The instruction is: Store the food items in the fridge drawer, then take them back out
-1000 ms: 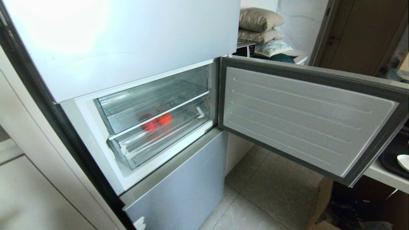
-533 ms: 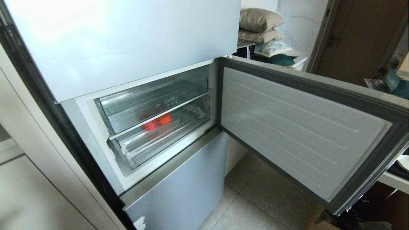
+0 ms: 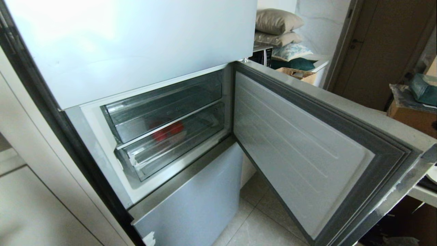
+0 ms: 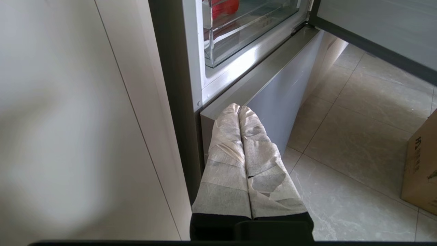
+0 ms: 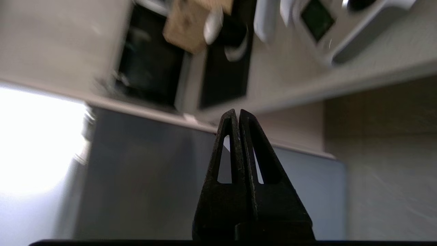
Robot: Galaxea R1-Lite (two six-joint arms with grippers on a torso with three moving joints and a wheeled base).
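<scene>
The right gripper [image 5: 236, 114] is clenched on nothing, its tips near a grey door panel [image 5: 153, 171]. The left gripper [image 4: 239, 109], tape-wrapped, is likewise pressed together and empty, low beside the fridge. The food items [image 3: 167, 131] sit inside the pushed-in fridge drawer [image 3: 170, 147], behind its clear front.

Two food items [image 3: 167, 131]: small round toy produce, one red [image 3: 159, 135], one orange-red [image 3: 176, 127], side by side, touching, seen blurred through clear plastic. Both lie inside fridge drawer [image 3: 170, 147]: wide shallow clear-plastic drawer, thick front lip, pushed in, lower of two stacked in open fridge compartment.
</scene>
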